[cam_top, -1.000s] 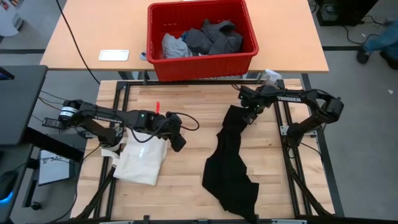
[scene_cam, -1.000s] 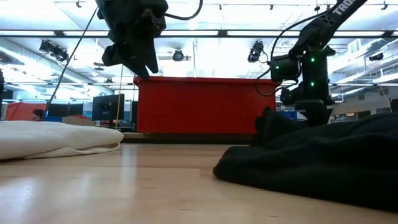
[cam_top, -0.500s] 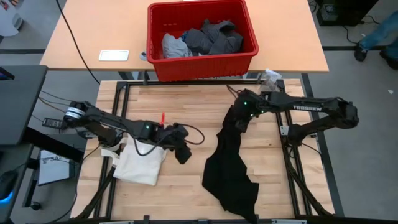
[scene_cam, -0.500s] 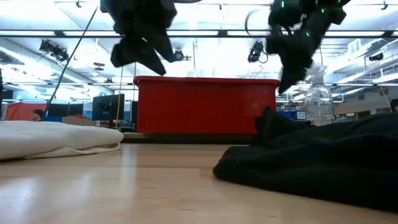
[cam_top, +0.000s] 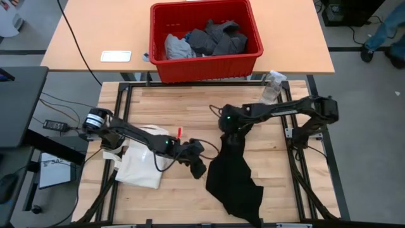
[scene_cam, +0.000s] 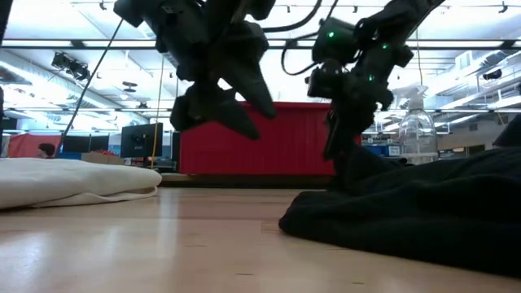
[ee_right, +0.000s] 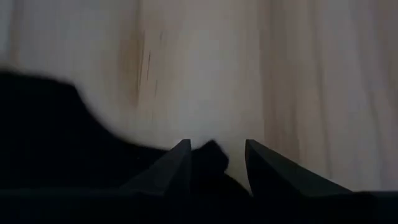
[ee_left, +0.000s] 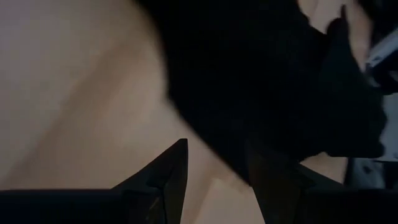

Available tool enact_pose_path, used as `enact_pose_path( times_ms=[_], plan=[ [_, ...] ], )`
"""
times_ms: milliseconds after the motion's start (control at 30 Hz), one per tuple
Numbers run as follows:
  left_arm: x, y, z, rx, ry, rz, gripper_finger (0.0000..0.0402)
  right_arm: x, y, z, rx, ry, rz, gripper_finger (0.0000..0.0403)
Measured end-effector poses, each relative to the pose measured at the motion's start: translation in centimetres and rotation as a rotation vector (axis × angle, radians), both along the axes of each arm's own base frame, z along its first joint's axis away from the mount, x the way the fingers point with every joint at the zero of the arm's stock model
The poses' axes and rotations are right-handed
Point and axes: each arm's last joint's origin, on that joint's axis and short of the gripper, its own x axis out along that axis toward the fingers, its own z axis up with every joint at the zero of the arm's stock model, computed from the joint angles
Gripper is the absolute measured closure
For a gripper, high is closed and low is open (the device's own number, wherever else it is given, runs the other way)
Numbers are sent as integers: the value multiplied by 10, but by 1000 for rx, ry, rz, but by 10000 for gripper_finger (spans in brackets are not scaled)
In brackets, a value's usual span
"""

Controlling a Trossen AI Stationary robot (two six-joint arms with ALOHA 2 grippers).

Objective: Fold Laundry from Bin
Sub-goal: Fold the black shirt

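A black garment [cam_top: 235, 174] lies crumpled in a long strip on the wooden table, right of centre. My left gripper [cam_top: 199, 170] hovers open above the wood by its left edge, fingers slanting down toward the cloth [ee_left: 261, 74]. My right gripper [cam_top: 229, 134] is open over the garment's far end. The red bin [cam_top: 205, 61] stands on the far table with grey and dark laundry [cam_top: 205, 38] inside. My right gripper points steeply down at the black garment's far end. A bump of the cloth [ee_right: 210, 155] shows between its open fingers. Whether the fingers touch it I cannot tell.
A cream tote bag [cam_top: 144, 166] lies flat on the table's left part, under my left arm. A clear spray bottle [cam_top: 271, 85] stands at the table's far right corner. A white flat object [cam_top: 116, 56] lies on the far table, left of the bin.
My left gripper has moved toward the table's right and near edges and come down, off the tote bag and up to the black garment's left edge. My right gripper has swung toward the table's left along the garment's far end and rolled. The garment has stayed in place.
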Motion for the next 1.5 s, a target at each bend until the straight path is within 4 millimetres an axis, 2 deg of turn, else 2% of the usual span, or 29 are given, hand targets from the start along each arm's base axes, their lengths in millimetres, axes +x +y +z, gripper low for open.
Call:
enact_pose_path(
  times_ms=[233, 367, 467, 600, 700, 800, 933, 1100, 1267, 1400, 1433, 1500],
  plan=[
    [18, -18, -32, -56, -45, -16, 235, 10, -5, -30, -17, 192, 118, 244],
    [23, -18, -38, -69, -69, -10, 235, 8, -7, -46, 22, 297, 99, 251],
    [22, -13, -40, -48, -49, 41, 235, 1, -4, -47, 97, 381, 39, 275],
    [26, -5, -46, -35, -47, 79, 235, -7, 0, -38, 198, 413, -81, 333],
    [31, -3, -54, -39, -67, 88, 235, -7, -3, -31, 176, 383, -172, 370],
    [37, -5, -63, -36, -103, 70, 235, -6, -8, -30, 140, 374, -255, 388],
    [40, -6, -71, -51, -113, 77, 235, -6, -13, -30, 151, 361, -315, 373],
    [43, -7, -83, -46, -102, 83, 237, -5, -17, -29, 145, 346, -328, 303],
    [44, -7, -102, -16, -63, 90, 276, -5, -19, -29, 141, 341, -329, 254],
    [44, -4, -108, 7, -44, 74, 356, -5, -19, -29, 135, 333, -313, 258],
    [44, -4, -108, 10, -42, 68, 377, -4, -19, -28, 134, 328, -312, 267],
    [44, -1, -107, 3, -36, 62, 391, -4, -20, -28, 135, 327, -311, 296]
  ],
)
